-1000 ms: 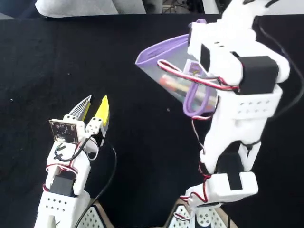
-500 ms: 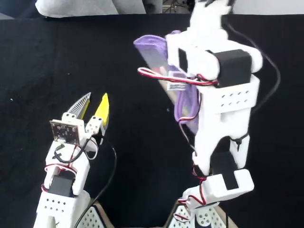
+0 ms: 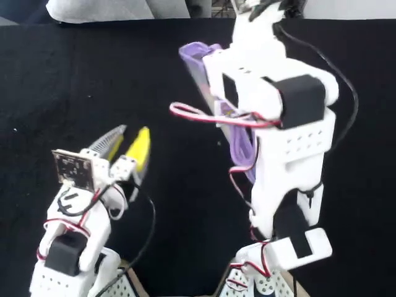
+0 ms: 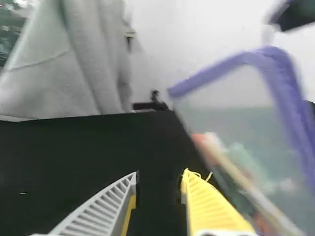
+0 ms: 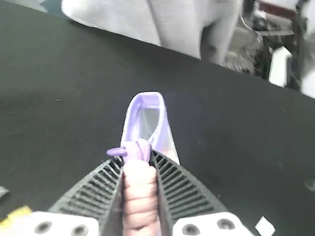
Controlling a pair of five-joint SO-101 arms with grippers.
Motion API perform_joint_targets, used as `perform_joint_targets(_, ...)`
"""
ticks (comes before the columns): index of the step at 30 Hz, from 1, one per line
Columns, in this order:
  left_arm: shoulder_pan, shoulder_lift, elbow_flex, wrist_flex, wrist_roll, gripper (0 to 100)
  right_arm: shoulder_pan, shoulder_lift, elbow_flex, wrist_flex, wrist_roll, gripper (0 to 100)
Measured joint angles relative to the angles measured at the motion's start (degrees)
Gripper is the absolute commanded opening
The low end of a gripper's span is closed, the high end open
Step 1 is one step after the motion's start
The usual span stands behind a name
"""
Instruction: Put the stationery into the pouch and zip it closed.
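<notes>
The clear pouch (image 3: pixel 197 59) with a purple rim hangs above the black table, turned edge-on in the high view. My right gripper (image 5: pixel 138 153) is shut on the pouch's (image 5: pixel 144 114) purple end, and a purple strap (image 3: pixel 238 147) dangles below the arm. In the left wrist view the pouch (image 4: pixel 275 69) is close by, with pens and other stationery (image 4: pixel 231 167) inside it. My left gripper (image 3: pixel 127 143) stands open, with nothing between its grey and yellow fingers (image 4: pixel 204 206). It sits left of the pouch and lower, not touching it.
A black cloth covers the table (image 3: pixel 93 74). A pale fabric bundle (image 3: pixel 93 7) lies along the far edge. The right arm's white body (image 3: pixel 291 136) rises tall over the table's right half. Both arm bases stand at the near edge.
The right arm has swung the pouch to the left and turned it from broadside to edge-on. The left arm has shifted a little, its gripper staying open.
</notes>
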Motion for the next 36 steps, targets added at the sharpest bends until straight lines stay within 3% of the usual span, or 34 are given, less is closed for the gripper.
perform_joint_targets(6,9.05,-0.18,-2.9,5.1,2.11,22,-4.75,-0.26,0.0,0.0,0.09,1.1)
perform_joint_targets(22,10.46,-0.09,-3.25,5.89,4.4,22,-12.66,2.29,0.0,0.0,-2.73,1.1)
perform_joint_targets(28,9.67,-0.09,-3.25,6.33,4.4,22,-19.08,2.55,0.0,-0.35,-2.73,1.1)
perform_joint_targets(36,0.18,-0.53,-5.19,12.48,4.66,22,-22.42,3.6,0.18,-1.05,-2.73,1.1)
